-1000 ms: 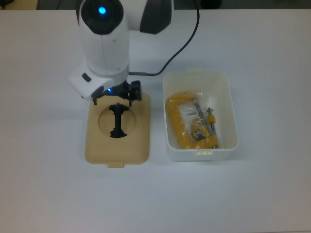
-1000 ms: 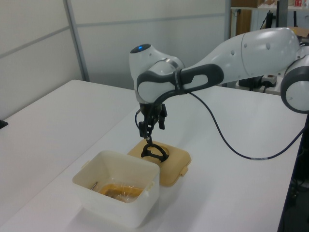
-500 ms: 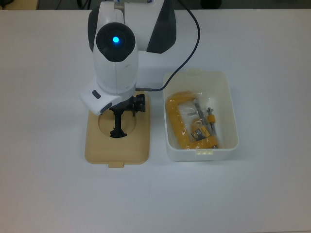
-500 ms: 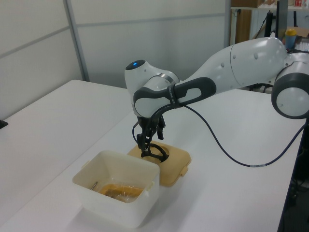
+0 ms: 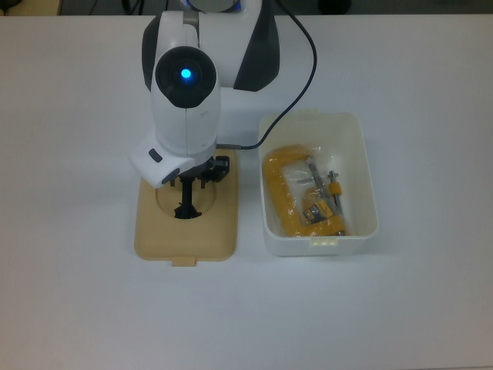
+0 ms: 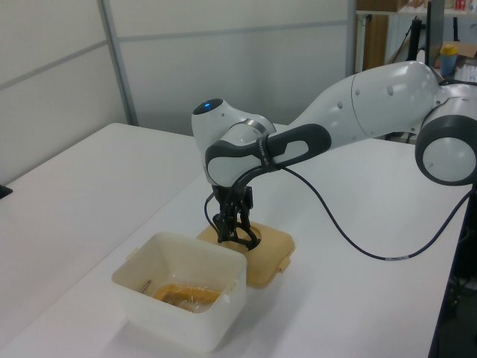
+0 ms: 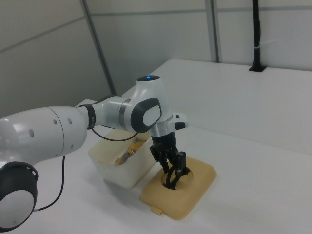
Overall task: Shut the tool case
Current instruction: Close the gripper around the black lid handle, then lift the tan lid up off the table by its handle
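**Inspector:** White tabletop (image 5: 69, 293), pale partition walls behind. Top view first — where does the case stand?

**Assistant:** The tub (image 5: 362, 185) sits open at the top view's right, a bagged yellow clamp (image 5: 296, 202) inside. The lid (image 5: 218, 231) lies flat on the table just beside it, at the top view's left, handle side up. The arm's wrist hides most of the gripper (image 5: 188, 183); only the black handle (image 5: 186, 206) shows below it, in the round recess.

**Inspector:** Left view?

**Assistant:** Gripper low over the lid, fingers reaching down around the handle. Tub nearest the camera, uncovered.

**Inspector:** Right view — jaw state?

**Assistant:** The fingers straddle the handle with a narrow gap. Whether they already pinch it, I cannot tell.

**Inspector:** Progress?

**Assistant:** Early, in my judgement. The lid rests on the table, not raised, and the tub is uncovered. Left to do: secure the handle, lift, carry across, seat the lid squarely on the rim.
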`<state>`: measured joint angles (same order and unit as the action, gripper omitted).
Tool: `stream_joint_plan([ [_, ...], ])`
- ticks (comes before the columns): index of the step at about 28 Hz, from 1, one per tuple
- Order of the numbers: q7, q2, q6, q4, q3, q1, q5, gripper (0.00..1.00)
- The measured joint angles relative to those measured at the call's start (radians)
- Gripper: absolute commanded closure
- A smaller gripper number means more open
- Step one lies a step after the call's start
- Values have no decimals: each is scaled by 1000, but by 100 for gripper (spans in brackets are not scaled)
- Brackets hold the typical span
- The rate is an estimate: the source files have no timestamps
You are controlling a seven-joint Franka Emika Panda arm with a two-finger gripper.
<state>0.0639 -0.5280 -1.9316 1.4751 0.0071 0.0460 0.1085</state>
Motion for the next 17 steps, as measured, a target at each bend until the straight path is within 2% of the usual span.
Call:
stream_joint_plan([
  [12, 3, 5, 0, -10, -2, -1, 0, 87],
  [17, 4, 22, 0, -17, -11, -3, 0, 88],
])
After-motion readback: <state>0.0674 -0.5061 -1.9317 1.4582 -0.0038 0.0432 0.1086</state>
